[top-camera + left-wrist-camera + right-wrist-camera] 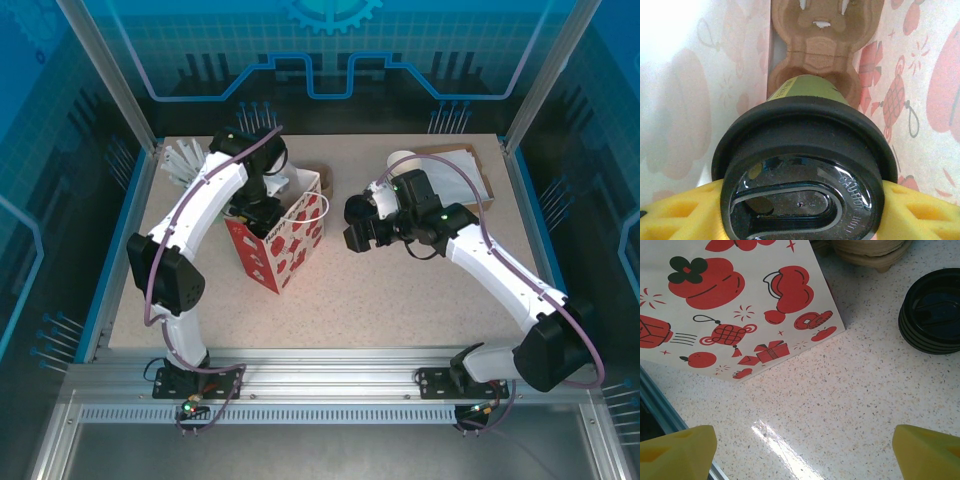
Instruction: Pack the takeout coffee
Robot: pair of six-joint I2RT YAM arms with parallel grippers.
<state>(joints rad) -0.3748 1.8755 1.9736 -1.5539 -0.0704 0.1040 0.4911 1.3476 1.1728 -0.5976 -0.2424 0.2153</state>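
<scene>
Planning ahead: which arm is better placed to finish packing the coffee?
Left. The left gripper holds the coffee inside the bag, at the carrier; the right gripper hangs open over the table.

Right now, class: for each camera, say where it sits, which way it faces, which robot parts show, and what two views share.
Top external: above and behind the bases, looking down on the table; both arms show, the left reaching into the patterned bag.
Left wrist: inside that bag, looking down past the takeout coffee to the cardboard carrier; its yellow fingers flank the lid.
Right wrist: low over the table, facing the bag's side and a stack of black lids; its fingers stand apart.
Shared: the bag, in all three.
</scene>
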